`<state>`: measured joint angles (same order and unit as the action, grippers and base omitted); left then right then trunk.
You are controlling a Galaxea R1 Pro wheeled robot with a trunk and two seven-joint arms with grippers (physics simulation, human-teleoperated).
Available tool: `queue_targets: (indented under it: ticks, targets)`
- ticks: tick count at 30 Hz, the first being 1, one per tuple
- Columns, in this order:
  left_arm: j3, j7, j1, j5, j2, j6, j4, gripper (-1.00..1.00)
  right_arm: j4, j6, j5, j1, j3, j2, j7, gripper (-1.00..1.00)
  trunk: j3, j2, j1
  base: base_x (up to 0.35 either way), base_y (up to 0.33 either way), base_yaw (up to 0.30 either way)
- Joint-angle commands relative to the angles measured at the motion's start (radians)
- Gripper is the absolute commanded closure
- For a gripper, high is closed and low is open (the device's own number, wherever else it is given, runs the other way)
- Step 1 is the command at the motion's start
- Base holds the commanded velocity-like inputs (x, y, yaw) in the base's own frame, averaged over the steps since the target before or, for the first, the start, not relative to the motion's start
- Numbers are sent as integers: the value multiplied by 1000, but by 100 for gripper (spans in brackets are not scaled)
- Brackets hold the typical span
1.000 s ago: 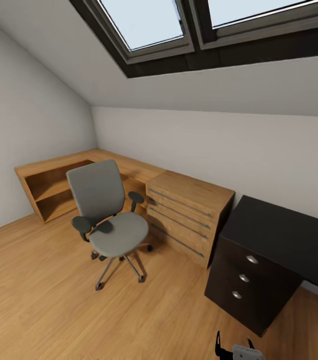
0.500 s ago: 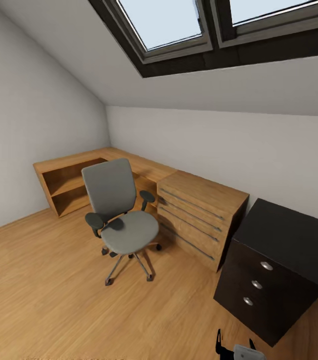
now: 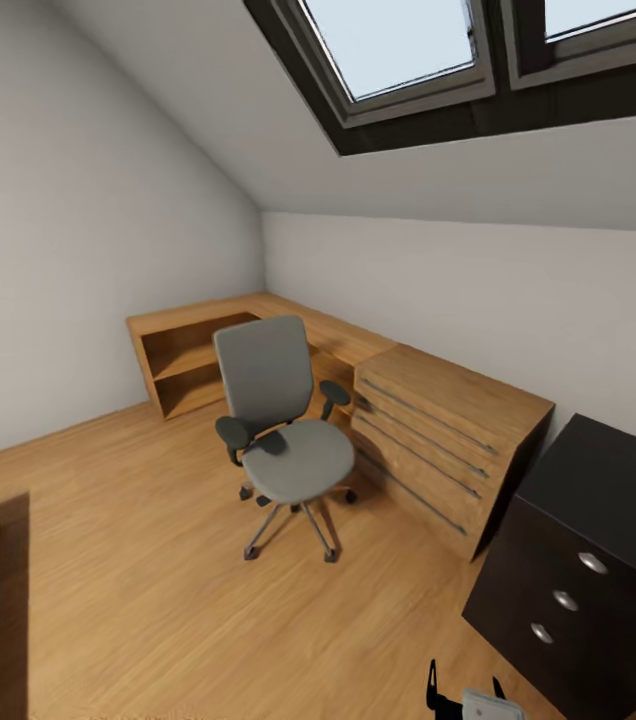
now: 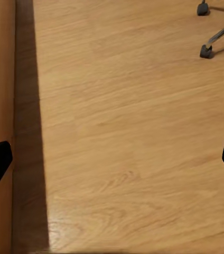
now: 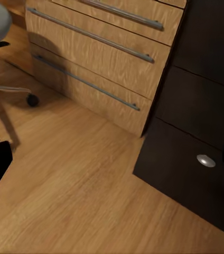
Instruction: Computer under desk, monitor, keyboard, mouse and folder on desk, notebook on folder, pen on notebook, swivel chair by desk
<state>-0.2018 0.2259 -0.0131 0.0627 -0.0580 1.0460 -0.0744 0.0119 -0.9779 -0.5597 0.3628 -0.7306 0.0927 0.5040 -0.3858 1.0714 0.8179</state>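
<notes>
Wood shelf [image 3: 190, 362]: set in the far left corner, seen from the head view.
Chair [image 3: 283, 430]: stood on the plank floor [image 3: 138, 560], its seat bare, just left of the wood chest [image 3: 443, 440].
Black drawers [image 3: 578, 570]: placed right of the chest.
Left gripper [image 4: 112, 159]: spread wide over bare floor, nothing held; chair casters are caught in its wrist view.
Right gripper [image 5: 112, 153]: spread wide, empty; chest and round knobs are shown.
</notes>
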Motion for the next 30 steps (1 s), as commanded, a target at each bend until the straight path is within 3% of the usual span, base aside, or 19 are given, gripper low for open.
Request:
queue_targets:
  ticks: [1,17,19,22,23,25,29,30]
  targets:
    - [1,-3,-1,6,0,1,-2,-100,1,-2,-3,0,-9,1,5,-100,-1,1,0,0,0,284]
    - [1,-5,-1,5,1,1,-1,-100,8,1,78,0,-5,-2,3,-100,-1,1,0,0,0,286]
    - [1,-3,-1,6,5,-13,-1,-100,9,2,89,-15,-5,-29,2,-100,-1,1,0,0,0,288]
    - [1,-2,-1,5,11,-51,-1,-100,9,-8,100,-72,-6,-101,0,-100,-1,1,0,0,0,288]
    - [4,-3,0,5,12,-64,-1,-100,10,-47,108,-102,-8,-114,0,-100,-1,1,0,0,0,288]
    - [4,-2,-1,5,13,-65,-1,-100,9,-66,121,-110,-10,-115,-1,-100,-1,1,0,0,0,288]
    - [16,-2,-1,-3,14,-61,-1,-100,7,-69,235,-138,-8,-112,6,-100,-1,1,0,0,0,288]
    - [17,-2,-1,-4,15,-61,-1,-100,7,-69,239,-138,-8,-112,6,-100,-1,1,0,8,0,288]
